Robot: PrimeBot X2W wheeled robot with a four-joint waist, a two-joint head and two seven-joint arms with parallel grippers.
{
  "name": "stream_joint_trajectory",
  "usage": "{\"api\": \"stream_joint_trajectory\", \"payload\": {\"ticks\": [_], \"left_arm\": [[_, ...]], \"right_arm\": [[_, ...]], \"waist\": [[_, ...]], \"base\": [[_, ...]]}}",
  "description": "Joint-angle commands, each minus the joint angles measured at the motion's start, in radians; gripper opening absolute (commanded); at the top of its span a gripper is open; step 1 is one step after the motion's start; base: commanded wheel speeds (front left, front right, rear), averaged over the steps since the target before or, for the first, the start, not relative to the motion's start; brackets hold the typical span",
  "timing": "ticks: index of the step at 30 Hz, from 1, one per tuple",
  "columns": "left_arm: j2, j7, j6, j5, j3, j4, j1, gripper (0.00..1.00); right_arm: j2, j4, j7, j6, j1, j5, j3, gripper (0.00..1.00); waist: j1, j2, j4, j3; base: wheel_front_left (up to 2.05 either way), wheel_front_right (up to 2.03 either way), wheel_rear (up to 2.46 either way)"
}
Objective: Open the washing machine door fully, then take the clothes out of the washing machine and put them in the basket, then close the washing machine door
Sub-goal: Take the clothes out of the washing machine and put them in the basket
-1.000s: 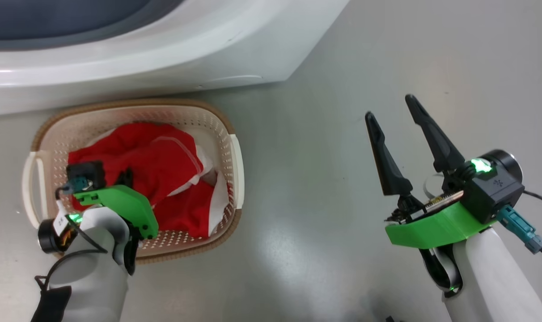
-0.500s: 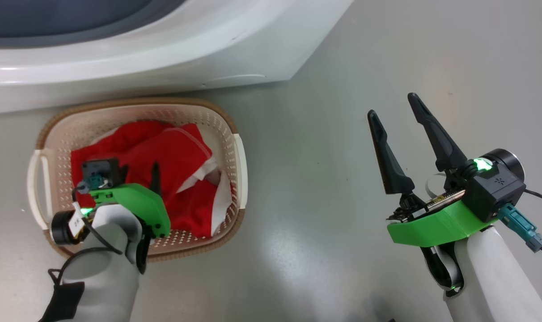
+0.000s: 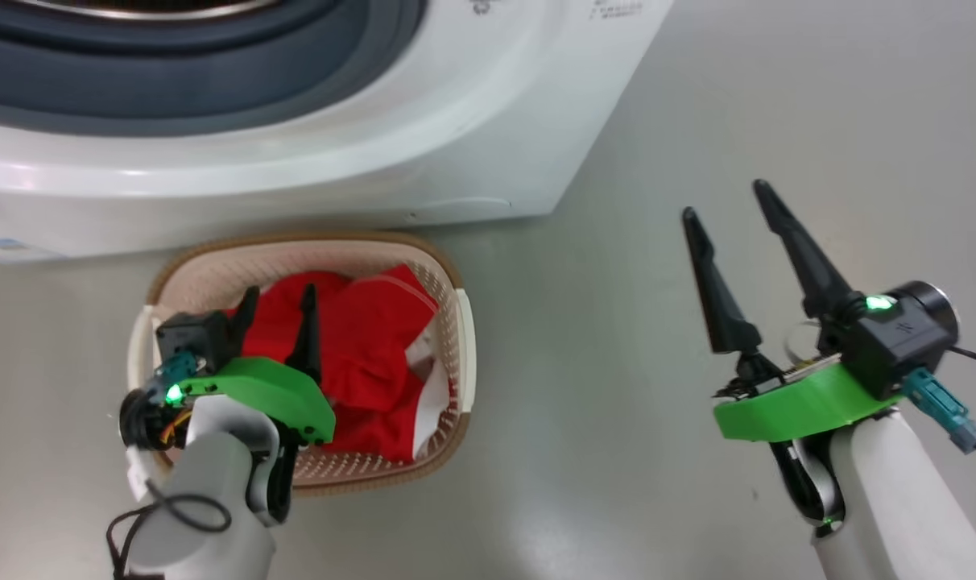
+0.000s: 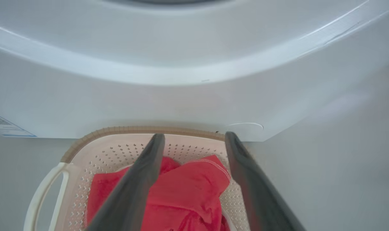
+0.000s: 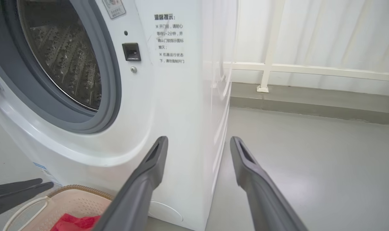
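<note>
The left pincer (image 3: 280, 295) points away from the robot, its two dark fingers spread and empty. Off to the right, the right pincer (image 3: 724, 201) is raised, its fingers wide apart, gripping nothing.

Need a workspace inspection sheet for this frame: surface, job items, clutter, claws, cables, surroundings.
Surface: grey floor, glossy.
Job's things: washing machine opening uncovered, visible part of the drum bare steel; clothes lie in the basket, which stands just in front of the machine.
Clutter: nothing seen.
Claws: left claw open above the clothes, gripping nothing; right claw open, empty, over the floor.
Cables: black cable from the right wrist; black loop on the left forearm.
Surroundings: white railing, pale curtain behind.
</note>
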Motion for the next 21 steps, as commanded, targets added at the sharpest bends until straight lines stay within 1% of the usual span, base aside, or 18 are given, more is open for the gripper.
{"api": "stream_joint_trajectory", "payload": {"ticks": [1, 4, 9, 10, 16, 21], "left_arm": [[0.019, -0.012, 0.003, 0.012, 0.038, -0.062, 0.040, 1.00], [0.017, -0.012, -0.003, 0.037, 0.075, -0.211, 0.109, 1.00], [0.013, -0.012, -0.025, 0.063, 0.125, -0.427, 0.221, 1.00], [0.013, -0.012, -0.025, 0.076, 0.140, -0.495, 0.261, 1.00], [0.012, -0.012, 0.003, 0.145, 0.170, -0.649, 0.366, 1.00], [0.011, -0.012, 0.013, 0.171, 0.188, -0.733, 0.442, 1.00]], "right_arm": [[0.002, -0.018, -0.006, 0.006, 0.037, -0.007, 0.007, 1.00], [0.002, -0.008, -0.006, 0.006, 0.045, -0.017, -0.019, 1.00], [0.002, 0.006, -0.006, 0.006, 0.063, -0.028, -0.057, 1.00], [0.002, 0.012, -0.006, 0.006, 0.073, -0.031, -0.071, 1.00], [0.002, 0.014, -0.006, 0.006, 0.102, -0.036, -0.097, 1.00], [0.002, 0.004, -0.006, 0.006, 0.117, -0.046, -0.111, 1.00]], "waist": [[0.0000, 0.0000, 0.026, -0.060], [0.0000, 0.0000, 0.034, -0.099], [0.0000, 0.0000, 0.043, -0.166], [0.0000, 0.0000, 0.047, -0.192], [0.0000, 0.0000, 0.049, -0.266], [0.0000, 0.0000, 0.042, -0.307]], "base": [[0.00, 0.00, 0.00], [0.00, 0.00, 0.00], [0.00, 0.00, 0.00], [0.00, 0.00, 0.00], [0.00, 0.00, 0.00], [0.00, 0.00, 0.00]]}}
